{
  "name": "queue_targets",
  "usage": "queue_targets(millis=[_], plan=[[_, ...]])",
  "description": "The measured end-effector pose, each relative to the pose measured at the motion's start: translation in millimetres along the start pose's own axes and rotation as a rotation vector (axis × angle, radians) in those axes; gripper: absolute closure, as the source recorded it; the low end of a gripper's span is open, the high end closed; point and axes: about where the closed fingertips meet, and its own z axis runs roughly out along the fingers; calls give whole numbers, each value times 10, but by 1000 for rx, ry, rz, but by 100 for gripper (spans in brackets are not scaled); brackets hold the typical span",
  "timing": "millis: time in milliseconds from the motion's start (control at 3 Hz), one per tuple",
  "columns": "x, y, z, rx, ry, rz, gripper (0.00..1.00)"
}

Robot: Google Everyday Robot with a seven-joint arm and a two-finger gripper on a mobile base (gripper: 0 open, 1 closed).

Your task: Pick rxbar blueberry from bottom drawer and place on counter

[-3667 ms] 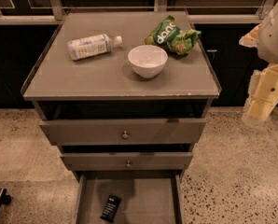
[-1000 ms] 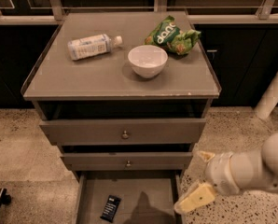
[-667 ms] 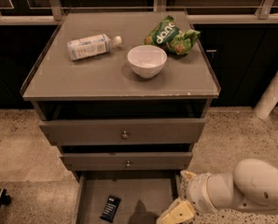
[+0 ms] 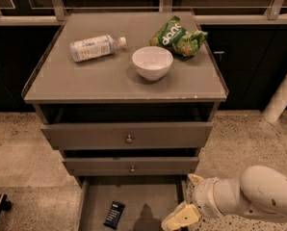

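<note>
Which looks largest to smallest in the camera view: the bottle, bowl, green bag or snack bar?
1. Green bag
2. Bowl and bottle: too alike to rank
3. Snack bar, in the bottom drawer; the end effector is at the drawer's right edge.

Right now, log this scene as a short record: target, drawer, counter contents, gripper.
target: rxbar blueberry, flat on the drawer floor, left of centre, nothing touching it
drawer: bottom drawer, open
counter: counter holds a bottle on its side, a white bowl and a green snack bag
gripper: gripper, low at the drawer's right side, to the right of the bar and apart from it
</note>
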Motion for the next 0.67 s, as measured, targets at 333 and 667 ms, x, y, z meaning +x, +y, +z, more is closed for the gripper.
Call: queue_targets(millis=[333,667], plan=[[114,-27,163,34,-7,23,0],[481,112,675,36,-25,12,0]])
